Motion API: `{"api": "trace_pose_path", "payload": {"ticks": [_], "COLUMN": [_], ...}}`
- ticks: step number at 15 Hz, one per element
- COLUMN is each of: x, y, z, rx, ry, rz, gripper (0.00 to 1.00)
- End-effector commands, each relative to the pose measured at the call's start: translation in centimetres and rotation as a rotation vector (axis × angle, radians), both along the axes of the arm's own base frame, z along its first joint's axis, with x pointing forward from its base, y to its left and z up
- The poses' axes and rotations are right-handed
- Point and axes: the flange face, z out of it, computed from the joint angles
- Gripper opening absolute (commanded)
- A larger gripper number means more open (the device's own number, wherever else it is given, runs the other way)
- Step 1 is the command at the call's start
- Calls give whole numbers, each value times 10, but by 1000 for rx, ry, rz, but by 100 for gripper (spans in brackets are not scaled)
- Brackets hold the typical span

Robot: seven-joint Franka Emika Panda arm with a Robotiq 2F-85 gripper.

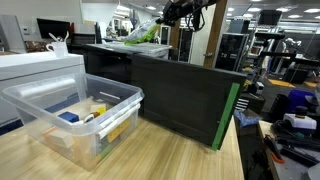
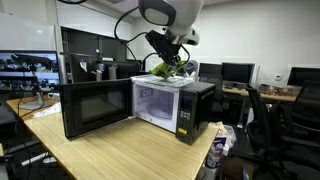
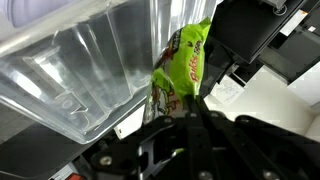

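Wrist view had my gripper (image 3: 188,122) clamped on the green snack bag (image 3: 183,65), which stuck out at 12 o'clock, right beside the clear bin (image 3: 80,70). Looked light, crinkly and probably slippery, so I'd pinch the sealed edge.

White arm (image 2: 160,13), rounded pale joints; black cable (image 2: 124,25) looped alongside; jaws black, apparently matte, detail blurred.
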Motion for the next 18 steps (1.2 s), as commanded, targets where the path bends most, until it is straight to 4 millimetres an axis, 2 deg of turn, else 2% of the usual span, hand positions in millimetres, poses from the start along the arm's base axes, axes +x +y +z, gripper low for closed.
{"api": "trace_pose_path", "payload": {"ticks": [1, 6, 14, 18], "x": [-24, -36, -53, -63], "y": [7, 14, 25, 24], "z": [9, 16, 42, 42], "rx": [-1, -5, -12, -19], "ry": [-50, -65, -102, -84], "rz": [12, 19, 20, 6], "gripper": [0, 0, 0, 0]}}
